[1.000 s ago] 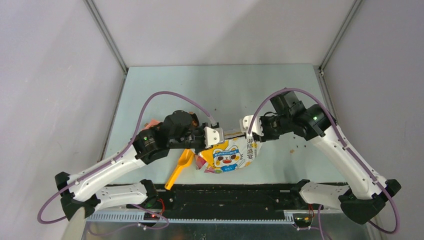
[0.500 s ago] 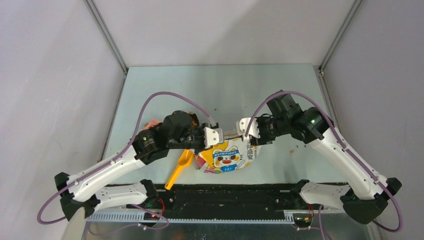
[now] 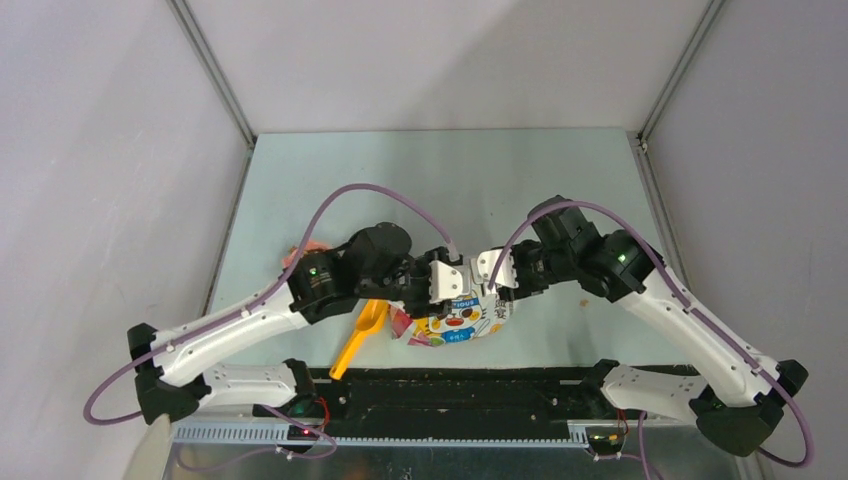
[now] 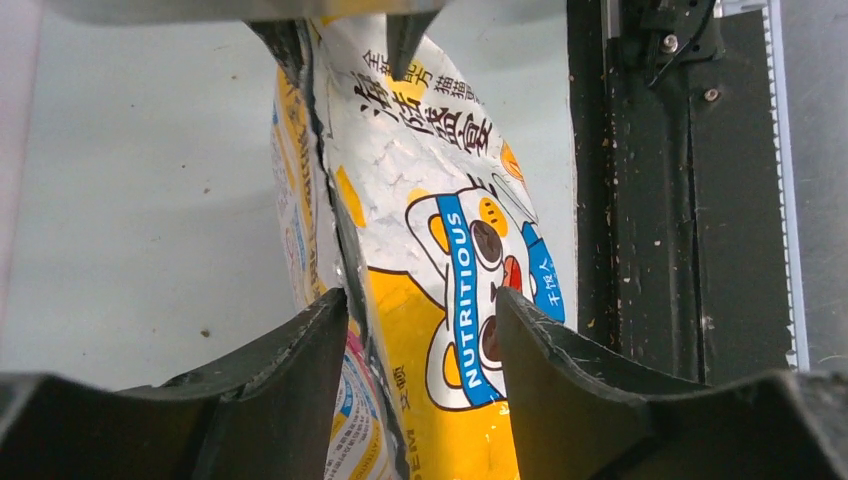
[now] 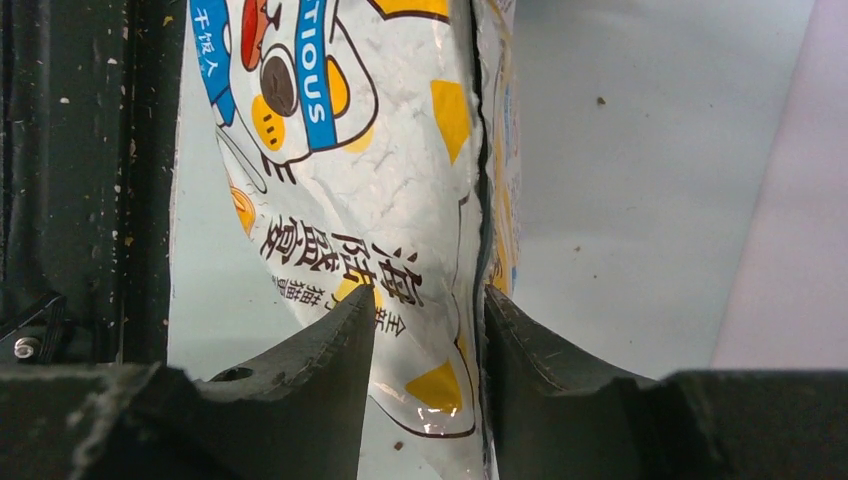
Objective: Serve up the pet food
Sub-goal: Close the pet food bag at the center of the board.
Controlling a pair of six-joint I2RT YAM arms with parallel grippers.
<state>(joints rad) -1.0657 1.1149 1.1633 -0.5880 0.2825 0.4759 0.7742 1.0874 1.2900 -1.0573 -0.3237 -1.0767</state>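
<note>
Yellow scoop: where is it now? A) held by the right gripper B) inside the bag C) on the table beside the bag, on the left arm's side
C: the yellow scoop lies on the table next to the cat-printed bag, on the left arm's side.

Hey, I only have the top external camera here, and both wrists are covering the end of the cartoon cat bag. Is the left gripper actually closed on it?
Observer: No. In the left wrist view the left gripper is open, jaws apart, with the printed face of the bag showing between them.
Operator: And the right one?
Observer: The right wrist view shows the right gripper open too, with the bag's other end between its jaws. I can't judge whether they touch it.
Operator: Is the bag torn open?
Observer: A dark slit runs down one long edge, seen in both wrist views. Nothing inside it shows.
</note>
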